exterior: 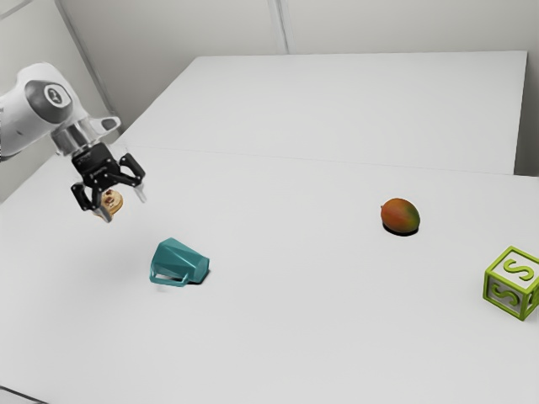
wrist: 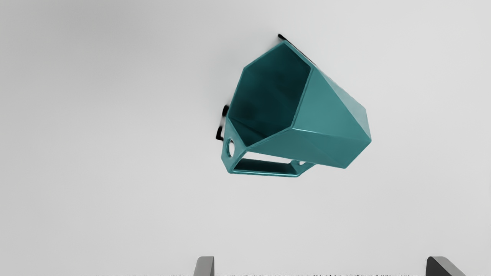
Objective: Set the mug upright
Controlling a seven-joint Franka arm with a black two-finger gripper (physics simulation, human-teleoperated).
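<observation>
Your claw (exterior: 124, 207) is standing open, partly hiding a round brown thing (exterior: 115, 201). The exterior view's right edge is cropping a green-and-white letter block (exterior: 506, 286). Toward the exterior view's left, your glossy teal mug (exterior: 181, 257) is lying sideways on the white table (exterior: 295, 337), showing flat facets, a shadowy mouth (wrist: 272, 84) and an angular handle (wrist: 264, 167).

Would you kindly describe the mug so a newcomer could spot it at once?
On the white table, look below the end effector in the exterior view. The faceted teal mug lies on its side; unlike the reddish fruit and green-edged block, it has a handle.
</observation>
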